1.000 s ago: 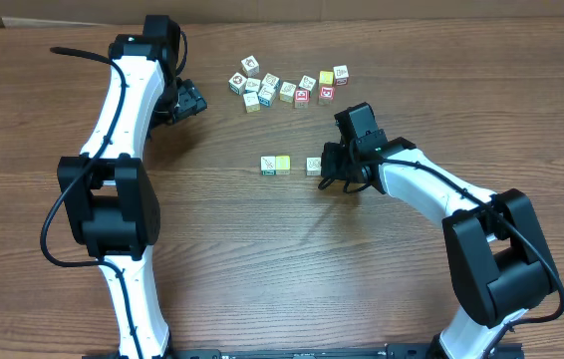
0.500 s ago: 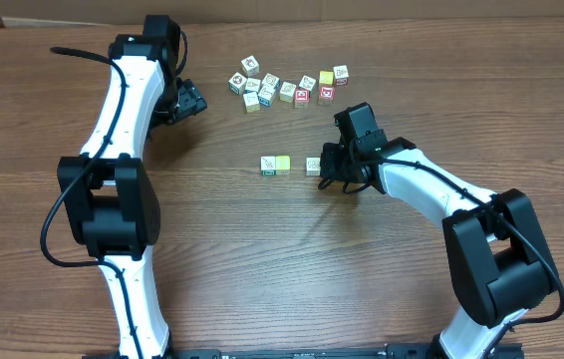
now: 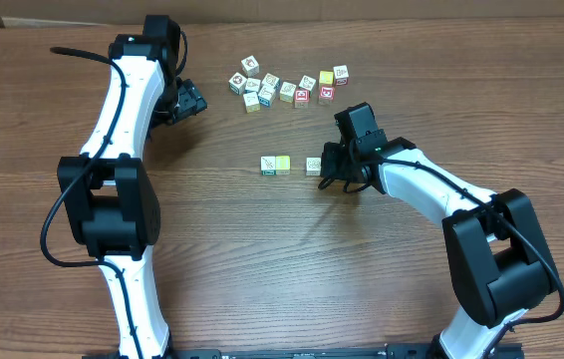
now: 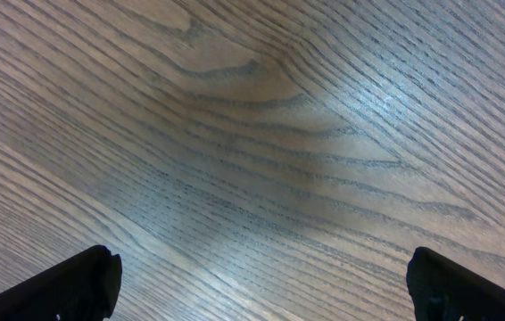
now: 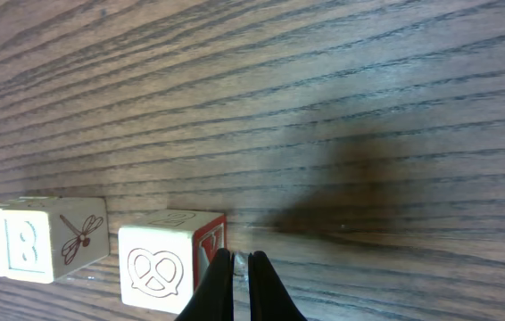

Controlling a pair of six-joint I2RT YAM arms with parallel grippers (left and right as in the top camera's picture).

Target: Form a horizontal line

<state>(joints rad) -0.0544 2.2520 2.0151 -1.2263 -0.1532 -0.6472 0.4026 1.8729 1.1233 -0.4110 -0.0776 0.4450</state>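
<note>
A short row lies mid-table: a green-edged white cube (image 3: 267, 166) touches a yellow cube (image 3: 282, 163), and a pale cube (image 3: 313, 166) sits a small gap to their right. My right gripper (image 3: 328, 170) is shut and empty, low on the table at the pale cube's right side. In the right wrist view the closed fingertips (image 5: 241, 283) stand against the red-sided pretzel cube (image 5: 159, 267), with the dragonfly cube (image 5: 56, 239) beyond it. My left gripper (image 3: 190, 100) is open and empty at the back left, over bare wood (image 4: 261, 285).
A loose scatter of several similar cubes (image 3: 287, 86) lies at the back centre, behind the row. The left arm (image 3: 128, 110) stretches along the left side, and the right arm (image 3: 431, 189) reaches in from the right front.
</note>
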